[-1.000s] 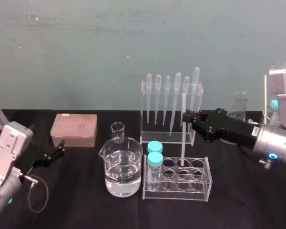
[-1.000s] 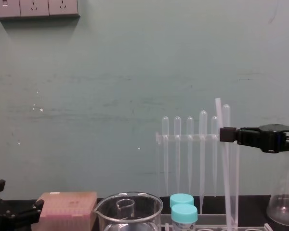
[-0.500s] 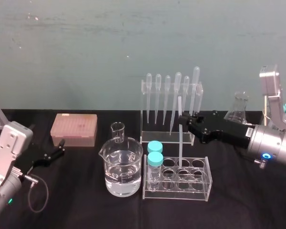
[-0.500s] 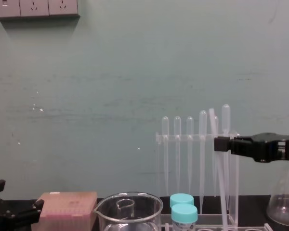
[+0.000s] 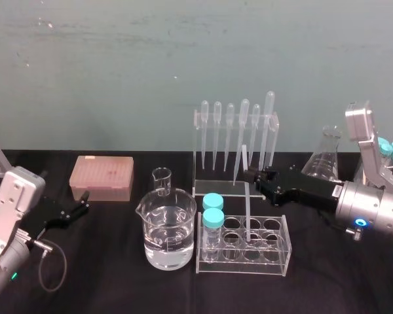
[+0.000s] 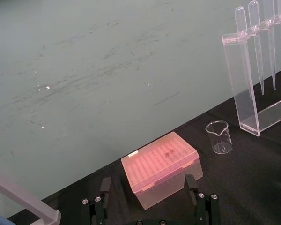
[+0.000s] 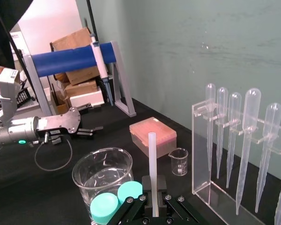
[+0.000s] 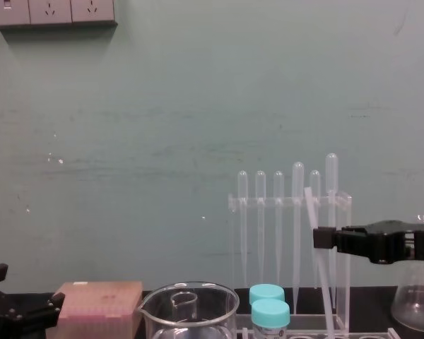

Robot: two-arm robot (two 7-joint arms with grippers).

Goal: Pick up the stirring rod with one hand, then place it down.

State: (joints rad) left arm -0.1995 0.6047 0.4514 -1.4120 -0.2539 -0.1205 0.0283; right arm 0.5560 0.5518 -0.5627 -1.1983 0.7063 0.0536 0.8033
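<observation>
**Current state.** The right end effector (image 5: 251,175) is closed on the stirring rod (image 5: 247,199), gripping it in its upper part. It reaches in from the right, just in front of the pipette rack (image 5: 236,131). The rod hangs almost upright, leaning slightly. Its lower end reaches down into the test tube rack (image 5: 275,258), at one of the middle holes; which row cannot be told. Two blue-capped tubes (image 5: 213,210) stand in the left column of that rack. The beaker (image 5: 169,229) of water stands just left of it.

The left end effector (image 5: 83,203) is parked at the far left above the tabletop (image 5: 105,281), near the pink box (image 5: 102,176). Its fingers stand apart and hold nothing.

**Step in hand.** The pick-up appears complete. The placing step is under way: the rod is gripped and partly lowered into the test tube rack, and is not yet released.

**Next move.**
1. Lower the rod until its tip is supported inside the hole.
2. Keep the rod clear of the pipettes behind it and of the capped tubes to the left.
3. Open the fingers only once the rack carries the rod.
4. Withdraw to the right without brushing the rod, which could tip easily.
</observation>
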